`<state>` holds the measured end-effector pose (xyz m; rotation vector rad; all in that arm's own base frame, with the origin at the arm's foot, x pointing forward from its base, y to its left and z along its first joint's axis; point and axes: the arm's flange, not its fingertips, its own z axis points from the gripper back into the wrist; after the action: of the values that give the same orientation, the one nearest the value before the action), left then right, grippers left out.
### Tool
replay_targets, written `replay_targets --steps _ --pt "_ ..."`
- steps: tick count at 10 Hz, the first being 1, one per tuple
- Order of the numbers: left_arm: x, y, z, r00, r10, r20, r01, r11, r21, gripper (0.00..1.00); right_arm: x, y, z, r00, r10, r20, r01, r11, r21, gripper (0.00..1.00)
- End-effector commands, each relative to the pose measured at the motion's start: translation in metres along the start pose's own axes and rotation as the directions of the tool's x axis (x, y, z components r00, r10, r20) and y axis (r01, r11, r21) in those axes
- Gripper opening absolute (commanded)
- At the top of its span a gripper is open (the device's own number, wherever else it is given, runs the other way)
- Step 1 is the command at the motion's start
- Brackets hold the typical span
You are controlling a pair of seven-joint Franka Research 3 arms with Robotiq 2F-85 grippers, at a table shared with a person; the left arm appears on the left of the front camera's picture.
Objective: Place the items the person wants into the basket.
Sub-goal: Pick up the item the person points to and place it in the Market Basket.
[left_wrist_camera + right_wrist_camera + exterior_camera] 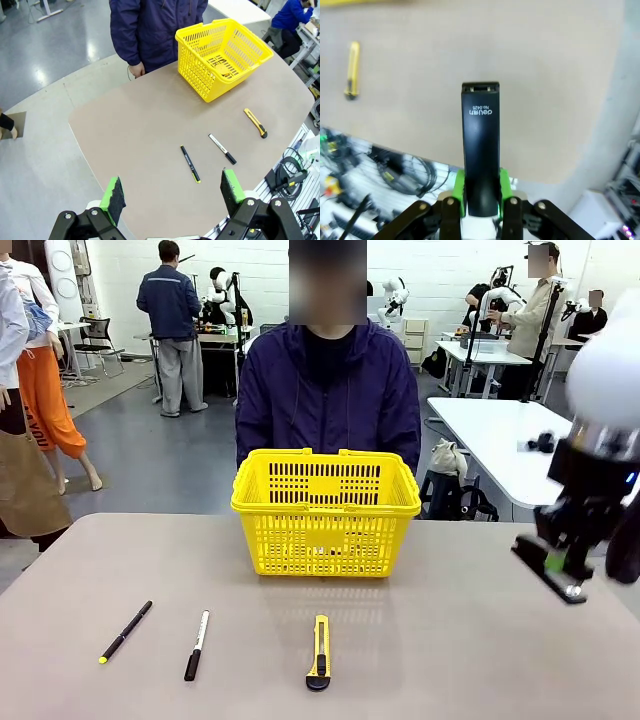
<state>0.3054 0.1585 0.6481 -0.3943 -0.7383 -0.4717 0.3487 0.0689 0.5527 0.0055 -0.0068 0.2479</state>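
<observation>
I am logging the right tool (481, 195) clamping the black stapler (480, 140) over the tabletop's (450, 640) 3 o'clock side, the left tool (172, 195) hanging with fingers apart, the yellow basket (325, 508) sitting at 12 o'clock, and the utility knife (319, 652) lying at its 6 o'clock.

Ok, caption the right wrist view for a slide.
Right gripper shut on a black stapler over the table, yellow knife lying beyond.

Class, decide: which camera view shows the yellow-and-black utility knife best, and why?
The front view: the utility knife lies close to the camera, sharp and whole, on bare table. The left wrist view also shows it whole, but smaller and farther off. The right wrist view shows it small and blurred, at the picture's upper left.
</observation>
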Motion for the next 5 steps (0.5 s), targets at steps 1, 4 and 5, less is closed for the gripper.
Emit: replay_targets --steps 1,4,5 --pt "-0.002 0.001 0.001 1.000 -0.016 0.008 0.016 1.000 -0.007 1.00 0.015 0.009 0.051 1.000 -0.003 0.029 0.002 0.999 0.032 0.12" --pt "-0.002 0.001 0.001 1.000 -0.016 0.008 0.016 1.000 -0.007 1.00 0.020 0.025 0.086 1.000 0.004 0.031 -0.005 1.000 0.027 0.12" --pt "-0.002 0.001 0.001 1.000 -0.016 0.008 0.016 1.000 -0.007 1.00 0.023 0.024 0.081 1.000 -0.022 0.021 0.021 0.999 0.043 0.12"
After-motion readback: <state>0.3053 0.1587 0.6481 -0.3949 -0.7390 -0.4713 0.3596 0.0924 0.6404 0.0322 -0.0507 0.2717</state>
